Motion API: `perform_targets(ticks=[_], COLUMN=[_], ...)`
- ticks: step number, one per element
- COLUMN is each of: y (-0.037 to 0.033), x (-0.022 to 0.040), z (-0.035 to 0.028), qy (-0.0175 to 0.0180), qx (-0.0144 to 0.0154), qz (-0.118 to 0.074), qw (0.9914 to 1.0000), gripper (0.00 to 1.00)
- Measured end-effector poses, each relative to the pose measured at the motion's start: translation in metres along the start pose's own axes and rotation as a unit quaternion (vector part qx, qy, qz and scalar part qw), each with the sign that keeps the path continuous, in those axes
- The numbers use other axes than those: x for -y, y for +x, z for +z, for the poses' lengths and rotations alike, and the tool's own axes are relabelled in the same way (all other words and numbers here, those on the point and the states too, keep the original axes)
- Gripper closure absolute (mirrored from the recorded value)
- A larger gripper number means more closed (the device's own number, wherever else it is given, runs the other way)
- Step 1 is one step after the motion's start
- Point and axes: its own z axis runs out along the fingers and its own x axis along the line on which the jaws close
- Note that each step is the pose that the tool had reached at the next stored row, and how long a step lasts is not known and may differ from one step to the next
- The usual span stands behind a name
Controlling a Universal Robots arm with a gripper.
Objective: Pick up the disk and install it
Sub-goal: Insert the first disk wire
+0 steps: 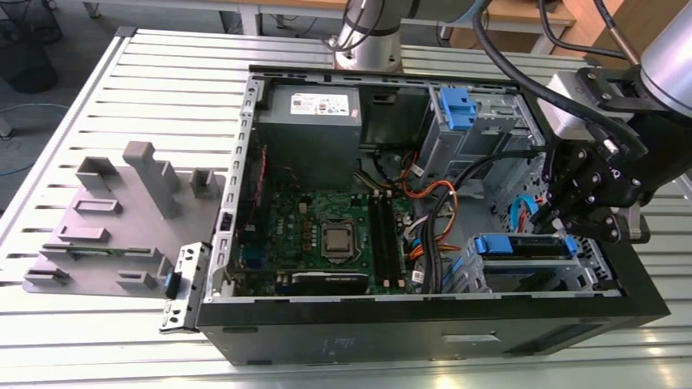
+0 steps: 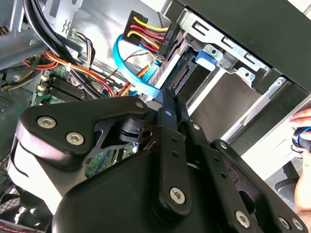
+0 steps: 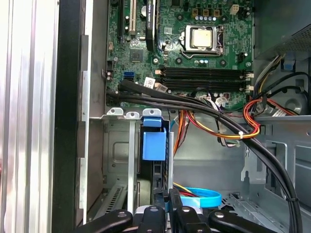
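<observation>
While the gripper [image 1: 570, 235] hung inside the open computer case [image 1: 433, 332] at the exterior view's right, we saw the disk [image 3: 154, 150] standing edgewise in the drive cage [image 3: 119, 145] beside the motherboard [image 1: 324, 227]. We could not tell whether its fingers [image 3: 163, 211], close together over the disk's edge, gripped it.

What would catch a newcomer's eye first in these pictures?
The open computer case lying on the slatted table, its green motherboard in the middle. At the exterior view's right, the black end effector reaches into the case beside the disk, which sits in a metal bay. A grey fixture stands at the left.
</observation>
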Motion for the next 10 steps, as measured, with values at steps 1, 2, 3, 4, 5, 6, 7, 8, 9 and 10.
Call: perform_targets(ticks=[1, 2, 3, 4, 5, 6, 7, 8, 9, 10], y=[0.0002, 0.0003, 0.0004, 0.0005, 0.0006, 0.0008, 0.0012, 0.0016, 0.0018, 0.0018], x=[-0.0010, -0.0021, -0.0030, -0.0035, -0.0036, -0.0036, -0.0036, -0.0036, -0.0036, -0.0036], z=[0.0003, 0.0006, 0.0007, 0.0008, 0.0008, 0.0011, 0.0016, 0.0021, 0.0024, 0.0023], qy=[0.0013, 0.0024, 0.0030, 0.0033, 0.0033, 0.0034, 0.0034, 0.0034, 0.0035, 0.0035], qx=[0.0001, 0.0001, 0.0001, 0.0000, -0.0001, -0.0001, 0.0000, 0.0001, 0.0001, 0.0000], qz=[0.000, 0.000, 0.000, 0.000, -0.001, -0.001, -0.001, -0.001, -0.001, -0.001], qw=[1.00000, 1.00000, 1.00000, 0.99999, 0.99999, 0.99999, 0.99999, 0.99999, 0.99999, 0.99999], gripper=[0.84, 0.84, 0.84, 0.84, 0.84, 0.84, 0.84, 0.84, 0.84, 0.84])
